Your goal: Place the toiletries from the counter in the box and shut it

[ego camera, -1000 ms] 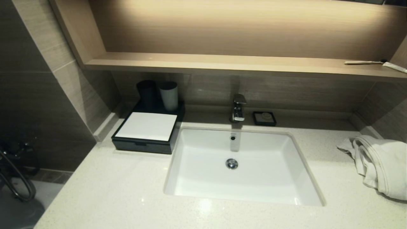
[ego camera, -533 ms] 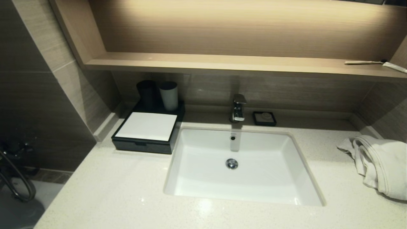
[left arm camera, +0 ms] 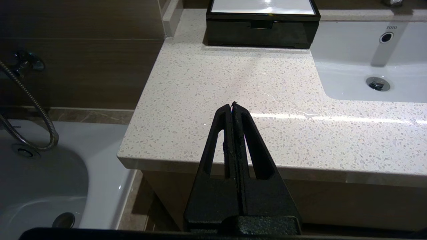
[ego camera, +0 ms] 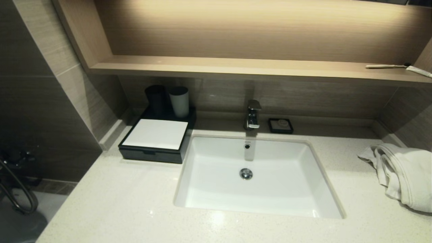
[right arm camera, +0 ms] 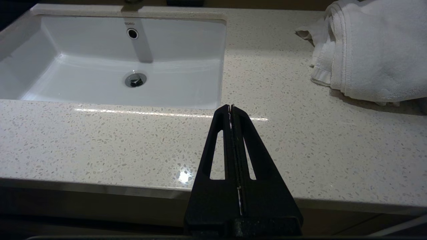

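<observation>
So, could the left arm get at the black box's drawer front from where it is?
Probably yes: bare counter lies between the shut left gripper and the box, whose notched front faces it.

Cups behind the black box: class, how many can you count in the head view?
2. A dark cup and a pale cup stand side by side behind the box; nothing appears hidden there.

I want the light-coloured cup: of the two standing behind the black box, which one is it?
The grey-white cup, nearer the tap; the black cup beside it stands toward the wall.
</observation>
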Robot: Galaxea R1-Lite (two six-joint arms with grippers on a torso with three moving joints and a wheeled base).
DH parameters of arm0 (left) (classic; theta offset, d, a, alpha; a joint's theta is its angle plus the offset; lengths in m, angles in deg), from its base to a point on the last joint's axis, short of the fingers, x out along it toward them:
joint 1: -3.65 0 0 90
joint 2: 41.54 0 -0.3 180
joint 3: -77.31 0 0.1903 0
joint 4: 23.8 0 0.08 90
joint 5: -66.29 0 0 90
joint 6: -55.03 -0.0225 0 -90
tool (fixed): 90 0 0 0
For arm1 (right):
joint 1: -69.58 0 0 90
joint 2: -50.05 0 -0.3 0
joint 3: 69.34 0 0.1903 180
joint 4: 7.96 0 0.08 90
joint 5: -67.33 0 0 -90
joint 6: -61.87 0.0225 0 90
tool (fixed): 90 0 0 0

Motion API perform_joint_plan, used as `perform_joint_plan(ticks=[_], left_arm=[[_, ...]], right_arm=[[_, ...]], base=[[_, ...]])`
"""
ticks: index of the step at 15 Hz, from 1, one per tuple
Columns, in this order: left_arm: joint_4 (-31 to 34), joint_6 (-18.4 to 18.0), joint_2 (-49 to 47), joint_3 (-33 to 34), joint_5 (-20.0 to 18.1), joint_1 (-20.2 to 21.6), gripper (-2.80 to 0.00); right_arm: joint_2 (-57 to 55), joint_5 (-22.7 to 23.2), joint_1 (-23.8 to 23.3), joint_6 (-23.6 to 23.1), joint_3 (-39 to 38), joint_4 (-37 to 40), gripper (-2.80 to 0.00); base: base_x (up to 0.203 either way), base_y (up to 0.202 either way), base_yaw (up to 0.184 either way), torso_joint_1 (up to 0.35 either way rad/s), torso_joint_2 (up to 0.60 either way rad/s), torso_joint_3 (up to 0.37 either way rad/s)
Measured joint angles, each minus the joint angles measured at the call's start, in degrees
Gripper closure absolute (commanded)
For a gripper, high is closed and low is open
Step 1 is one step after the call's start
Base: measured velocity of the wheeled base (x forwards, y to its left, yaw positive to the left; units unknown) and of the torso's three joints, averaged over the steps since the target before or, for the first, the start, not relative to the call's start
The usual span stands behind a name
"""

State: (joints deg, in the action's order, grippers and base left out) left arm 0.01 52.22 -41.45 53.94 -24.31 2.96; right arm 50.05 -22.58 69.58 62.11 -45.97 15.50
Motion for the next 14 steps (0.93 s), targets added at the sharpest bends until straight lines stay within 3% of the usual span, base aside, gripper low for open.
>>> perform_joint_plan(ticks=[14], left_arm=[[0.00,0.01,-0.02,0.00,-0.02,0.00,0.00]], right_arm=[[0.00,0.01,0.00,-0.06,0.00,0.00,0.00]], base=[[0.000,0.000,0.000,0.000,0.00,0.000]])
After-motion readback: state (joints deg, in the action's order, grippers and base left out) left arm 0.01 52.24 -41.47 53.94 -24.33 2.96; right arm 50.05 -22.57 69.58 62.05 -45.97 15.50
